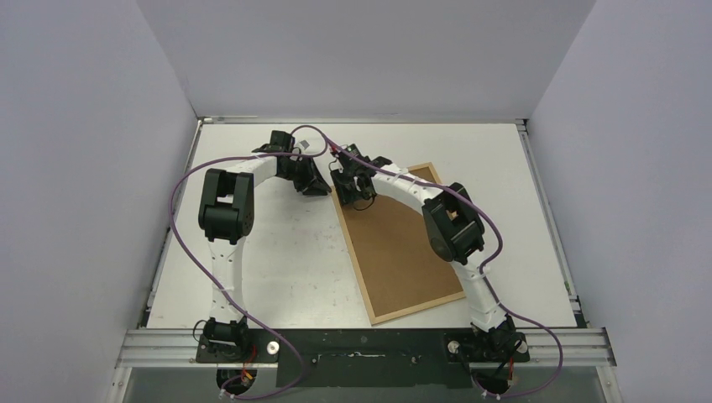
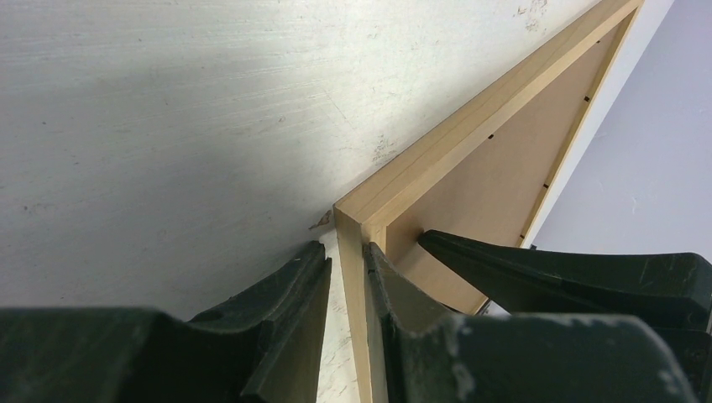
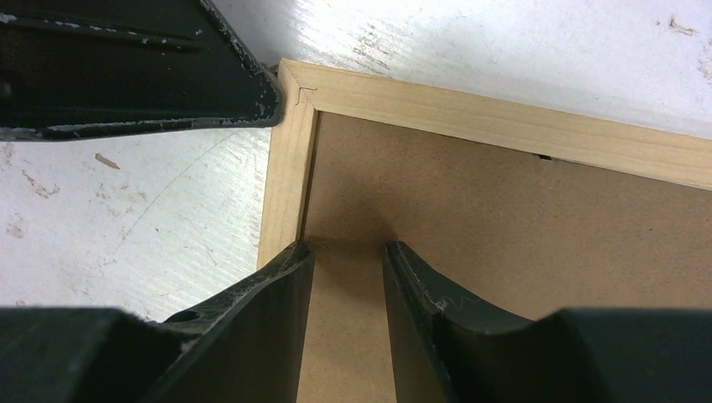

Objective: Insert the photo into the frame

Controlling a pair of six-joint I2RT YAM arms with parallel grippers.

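Here left claw pinches the frame's corner rail; right claw, parted and empty, hangs just inside it.

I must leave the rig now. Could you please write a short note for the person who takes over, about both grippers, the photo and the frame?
Left gripper: closed on the frame, astride its side rail at the far-left corner, one finger outside and one inside; it seems to grip.
Right gripper: open, tips low over the brown backing board just inside that corner, nothing between them.
Things: the frame lies on the table, back up, the board filling it. The photo shows in no view; whether it is under the board I cannot tell.
Left to do: find the photo and confirm that it is seated.
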